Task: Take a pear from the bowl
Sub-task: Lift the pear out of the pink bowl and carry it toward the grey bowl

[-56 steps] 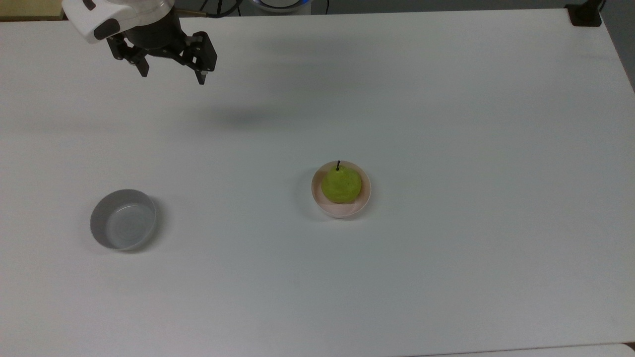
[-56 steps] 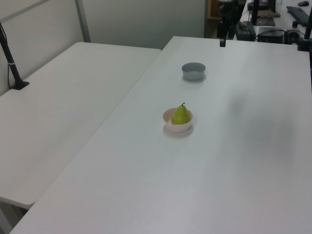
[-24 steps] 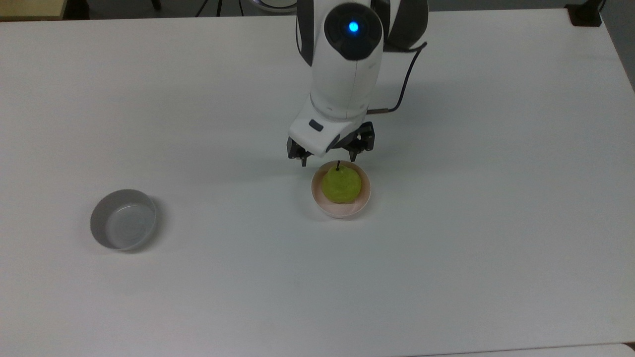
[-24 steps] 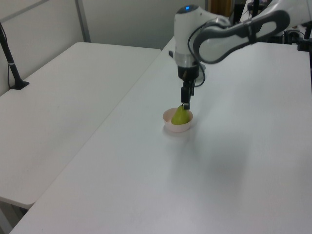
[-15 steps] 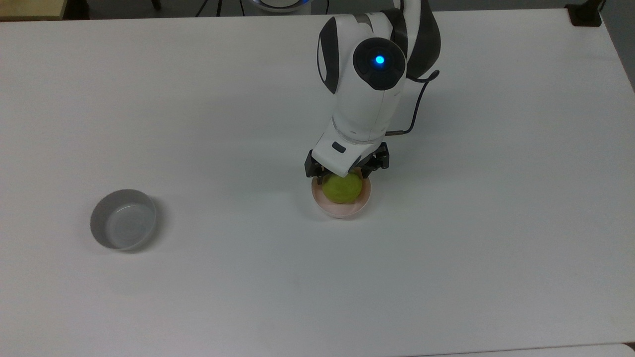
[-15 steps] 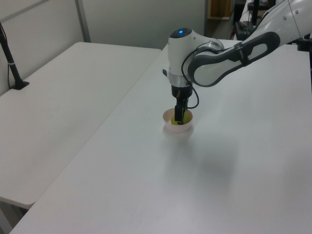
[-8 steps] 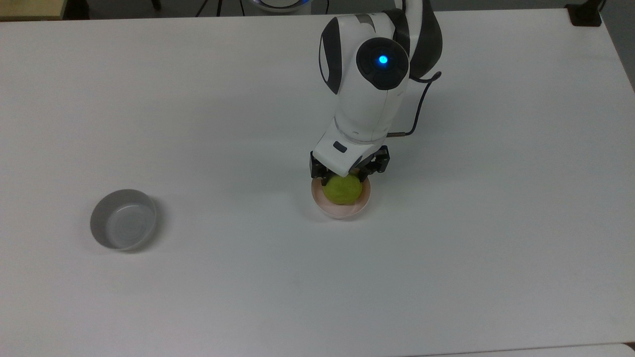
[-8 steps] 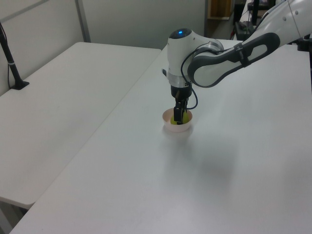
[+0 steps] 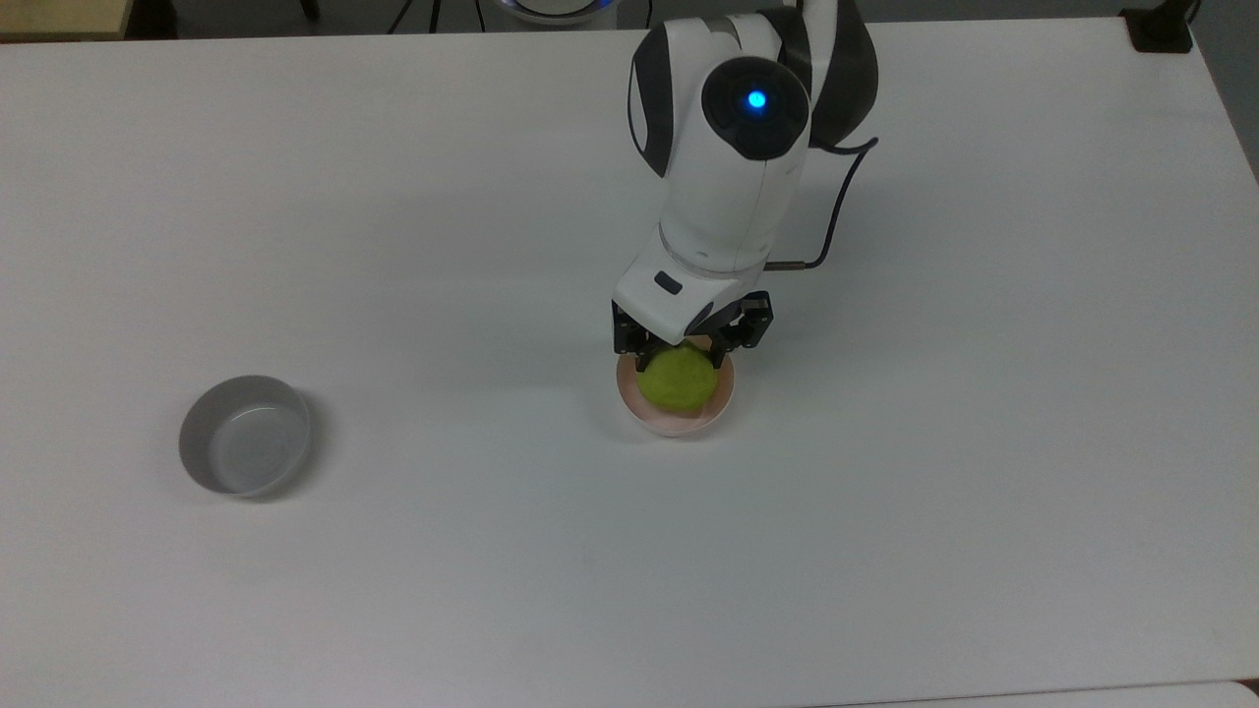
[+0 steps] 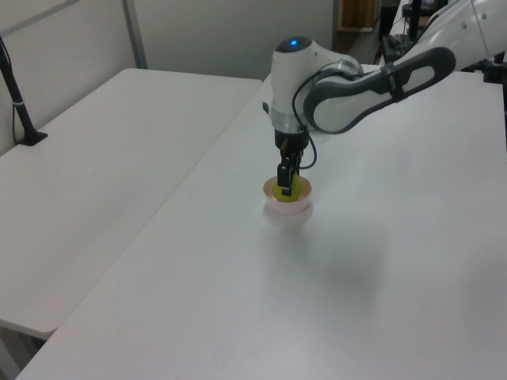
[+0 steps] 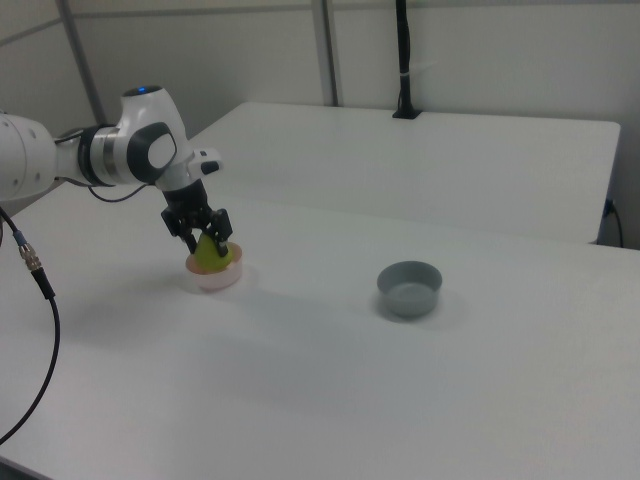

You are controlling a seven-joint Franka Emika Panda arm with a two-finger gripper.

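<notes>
In the top view, the pear is being gripped on two sides by the gripper, whose black fingers are closed against its upper part. The pear is being held partly inside the pink bowl, its lower part still below the rim. A grey bowl is being left well apart, toward the top view's left, on the white table.

In the left view, the gripper is being pointed straight down, with the pear clamped between its fingers, still partly inside the bowl.

In the right view, the pear is being held by the gripper still partly inside the bowl; the grey bowl is being shown toward the right view's right.
</notes>
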